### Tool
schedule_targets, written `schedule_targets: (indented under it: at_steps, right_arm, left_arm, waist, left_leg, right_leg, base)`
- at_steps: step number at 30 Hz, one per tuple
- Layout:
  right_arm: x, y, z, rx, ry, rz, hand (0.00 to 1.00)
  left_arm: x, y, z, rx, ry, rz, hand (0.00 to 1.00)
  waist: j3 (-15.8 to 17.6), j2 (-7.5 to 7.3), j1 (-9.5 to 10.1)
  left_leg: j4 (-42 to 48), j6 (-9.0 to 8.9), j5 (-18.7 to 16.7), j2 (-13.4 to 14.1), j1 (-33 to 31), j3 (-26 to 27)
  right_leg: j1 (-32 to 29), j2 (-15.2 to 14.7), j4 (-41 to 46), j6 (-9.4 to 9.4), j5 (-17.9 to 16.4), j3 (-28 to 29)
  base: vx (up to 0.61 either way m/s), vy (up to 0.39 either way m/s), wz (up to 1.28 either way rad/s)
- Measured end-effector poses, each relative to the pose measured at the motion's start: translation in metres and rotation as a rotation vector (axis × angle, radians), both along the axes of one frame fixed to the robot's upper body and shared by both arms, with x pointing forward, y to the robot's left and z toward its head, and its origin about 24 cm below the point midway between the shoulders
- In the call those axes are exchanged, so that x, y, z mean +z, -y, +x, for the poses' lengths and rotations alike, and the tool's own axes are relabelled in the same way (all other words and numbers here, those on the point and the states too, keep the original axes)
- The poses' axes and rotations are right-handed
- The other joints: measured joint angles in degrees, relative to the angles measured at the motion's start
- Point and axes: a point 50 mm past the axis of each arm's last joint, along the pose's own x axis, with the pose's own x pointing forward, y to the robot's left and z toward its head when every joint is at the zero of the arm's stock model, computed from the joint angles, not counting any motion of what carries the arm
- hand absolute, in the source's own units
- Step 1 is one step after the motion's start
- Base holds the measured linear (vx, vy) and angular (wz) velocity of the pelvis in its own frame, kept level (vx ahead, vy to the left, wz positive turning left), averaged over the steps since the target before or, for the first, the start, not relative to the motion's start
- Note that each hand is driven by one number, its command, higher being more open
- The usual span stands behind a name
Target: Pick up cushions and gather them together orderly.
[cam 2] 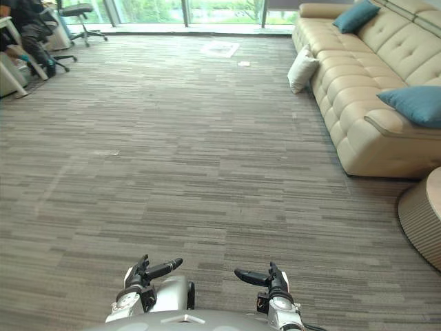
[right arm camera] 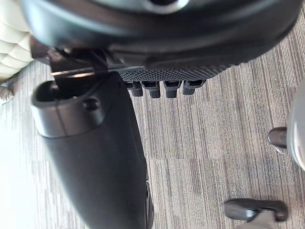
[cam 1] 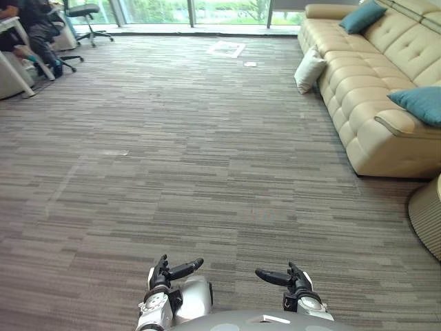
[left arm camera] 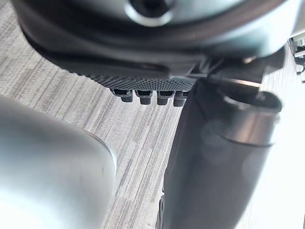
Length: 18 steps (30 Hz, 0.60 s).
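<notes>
Both hands sit low and closest in the left eye view. The left hand [cam 1: 165, 276] and the right hand [cam 1: 293, 278] each poke a thumb inward over the carpet [cam 1: 172, 158]. They hold nothing. Every cushion lies ahead and off to the right. A white cushion [cam 1: 309, 69] stands on the floor, tipped back so it leans on the front of the sofa [cam 1: 358, 89]. The near blue-green cushion [cam 1: 419, 103] rests on the sofa's close end. The far blue-green cushion [cam 1: 362, 17] rests on its far end. All three are well apart from the hands and from each other. A round woven stool [cam 1: 428, 217] sits near the sofa's close end.

The right eye view shows the same layout. The sofa runs away from the robot along the right side. That makes the right hand the nearer one to all the cushions, and the near blue-green cushion looks like the closest pick. None of them seems within reach, so the robot likely has to walk forward and turn right first.

The left wrist view shows the left hand's fingers [left arm camera: 143, 98] in a straight row. They are spread loose, with bare carpet past them.

The right wrist view shows the right hand's fingers [right arm camera: 152, 89] the same way, straight and empty. A bit of the cream sofa peeks past the thumb.
</notes>
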Motion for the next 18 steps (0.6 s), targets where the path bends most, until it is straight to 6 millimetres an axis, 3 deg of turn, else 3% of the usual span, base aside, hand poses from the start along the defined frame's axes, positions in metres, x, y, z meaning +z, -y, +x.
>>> schedule_targets:
  at_steps: [1, 2, 4, 5, 6, 7, 8, 10, 13, 17, 18]
  right_arm:
    - [0.0, -0.001, 0.0, 0.005, -0.002, 0.0, 1.0]
    - [0.0, -0.004, 0.001, 0.019, 0.0, 0.006, 1.0]
    - [0.0, -0.011, 0.0, 0.017, 0.0, 0.026, 1.0]
    - [-0.001, -0.013, -0.001, 0.018, -0.003, 0.033, 1.0]
    - [-0.001, -0.013, 0.0, 0.019, -0.001, 0.034, 1.0]
    - [0.0, -0.014, 0.001, 0.021, 0.006, 0.036, 1.0]
    - [0.002, -0.013, 0.006, 0.024, 0.029, 0.039, 1.0]
    - [0.004, -0.011, 0.009, 0.024, 0.053, 0.035, 1.0]
    - [0.008, -0.011, 0.013, 0.021, 0.1, 0.031, 1.0]
    - [0.012, -0.011, 0.021, 0.02, 0.138, 0.032, 1.0]
    - [0.013, -0.011, 0.024, 0.009, 0.146, 0.037, 1.0]
  left_arm:
    - [0.0, 0.0, 0.0, 0.0, -0.001, 0.0, 1.0]
    - [0.001, -0.004, 0.002, -0.002, 0.003, 0.009, 1.0]
    - [0.002, -0.008, 0.003, -0.007, 0.003, 0.022, 1.0]
    - [0.001, -0.01, 0.002, -0.008, -0.007, 0.024, 1.0]
    - [0.001, -0.011, 0.002, -0.008, -0.013, 0.024, 1.0]
    - [-0.001, -0.011, 0.001, -0.008, -0.026, 0.025, 1.0]
    - [-0.001, -0.011, 0.001, -0.005, -0.037, 0.025, 1.0]
    - [-0.004, -0.01, -0.004, -0.003, -0.059, 0.021, 1.0]
    - [-0.005, -0.01, -0.007, -0.008, -0.069, 0.028, 1.0]
    - [-0.006, -0.01, -0.01, -0.009, -0.084, 0.026, 1.0]
    - [-0.008, -0.009, -0.014, -0.016, -0.105, 0.021, 1.0]
  waist:
    - [-0.09, 0.06, 0.05]
    - [-0.15, -0.58, 0.08]
    - [-0.6, -2.26, -0.09]
    - [-0.67, -2.98, 0.07]
    - [-0.64, -3.08, 0.07]
    - [-0.48, -3.18, -0.01]
    - [0.23, -2.96, -0.16]
    - [0.57, -2.42, -0.56]
    - [0.7, -2.75, -1.15]
    - [0.73, -2.72, -1.91]
    - [0.59, -2.13, -2.93]
  left_leg:
    - [0.0, 0.23, 1.42, -0.09, 0.15, 0.18]
    - [1.72, 1.63, 1.79, -0.97, 0.09, 0.87]
    - [3.08, 2.93, -0.87, -2.66, 0.09, 1.99]
    - [3.96, 4.5, -3.71, -4.27, 1.9, 3.52]
    - [3.9, 4.94, -4.51, -4.72, 2.8, 4.0]
    - [3.55, 5.98, -6.01, -5.62, 4.82, 4.69]
    - [2.89, 6.59, -7.79, -6.44, 8.48, 4.97]
    - [-0.45, 7.15, -8.96, -7.2, 14.62, 4.82]
    - [-7.85, 7.57, -9.77, -7.36, 23.95, 3.37]
    - [-10.91, 6.4, -12.14, -6.53, 28.23, 1.73]
    - [-12.88, 5.28, -13.59, -5.82, 31.14, -1.0]
  right_leg:
    - [0.25, -0.19, 0.05, 0.34, -0.26, 0.26]
    - [0.79, -1.56, 0.53, 0.77, -0.72, 1.52]
    - [-0.5, -3.89, 3.7, 0.86, -0.64, 3.41]
    - [-3.96, -6.01, 13.65, 0.95, -0.63, 5.86]
    - [-6.06, -6.54, 18.85, 1.8, -0.07, 6.64]
    - [-10.86, -7.56, 30.11, 3.94, 3.02, 8.66]
    - [-16.21, -7.93, 42.95, 3.87, 5.15, 10.26]
    - [-21.59, -8.0, 50.69, 3.34, 4.71, 8.59]
    - [-27.41, -7.71, 43.11, 0.36, 2.72, -0.48]
    - [-32.17, -4.1, 26.45, 0.81, 3.66, -4.3]
    - [-31.94, -2.24, 19.33, -1.1, 10.97, -4.3]
  base:
    - [0.49, 0.283, -0.31]
    - [0.41, 0.23, -0.17]
    - [0.47, 0.283, -0.15]
    - [0.44, 0.272, -0.15]
    - [0.42, 0.264, -0.21]
    - [0.4, 0.227, -0.19]
    - [0.4, 0.209, -0.14]
    - [0.41, 0.139, 0.03]
    - [0.36, 0.049, 0.19]
    - [0.44, -0.085, 0.27]
    - [0.55, -0.16, 0.59]
